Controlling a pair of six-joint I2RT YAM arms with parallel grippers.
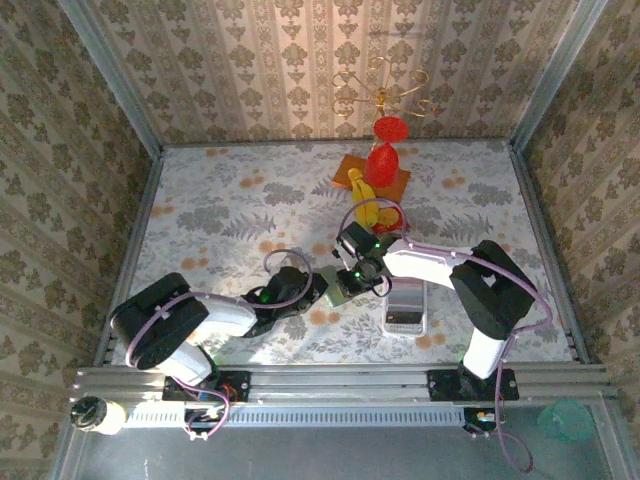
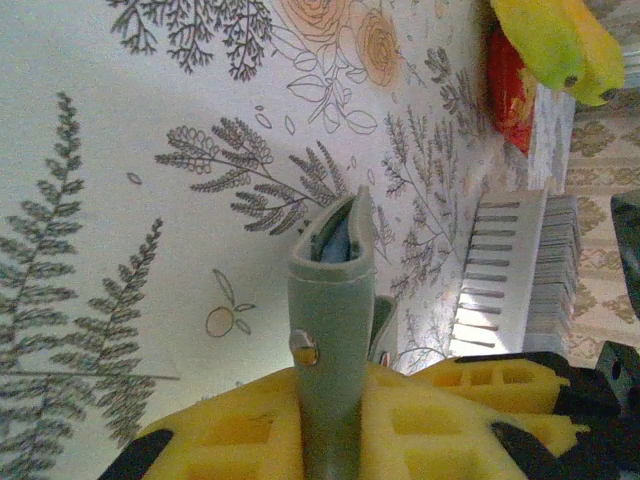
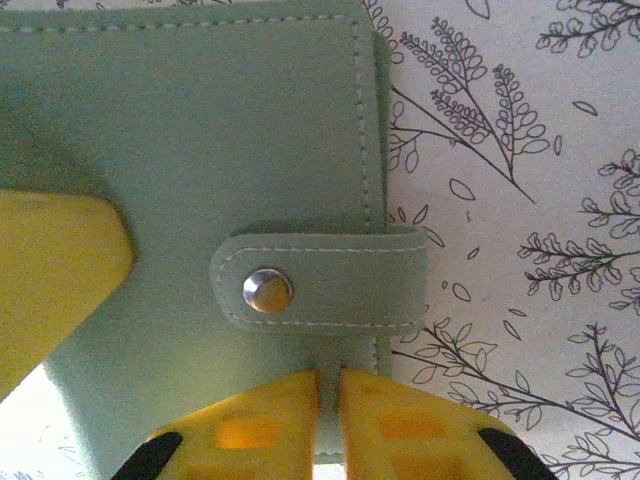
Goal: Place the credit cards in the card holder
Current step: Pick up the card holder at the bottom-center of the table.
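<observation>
One card holder (image 3: 200, 130), left gripper (image 2: 330, 420) clamped on it, right gripper in front of it

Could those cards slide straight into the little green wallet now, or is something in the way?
The card holder is shut: its strap wraps over the opening edge, fastened by a metal snap. The credit cards stand in the white tray beside it; nothing else visible lies between.

Damask-papered walls (image 1: 300, 70), floral tablecloth (image 1: 220, 190)
</observation>
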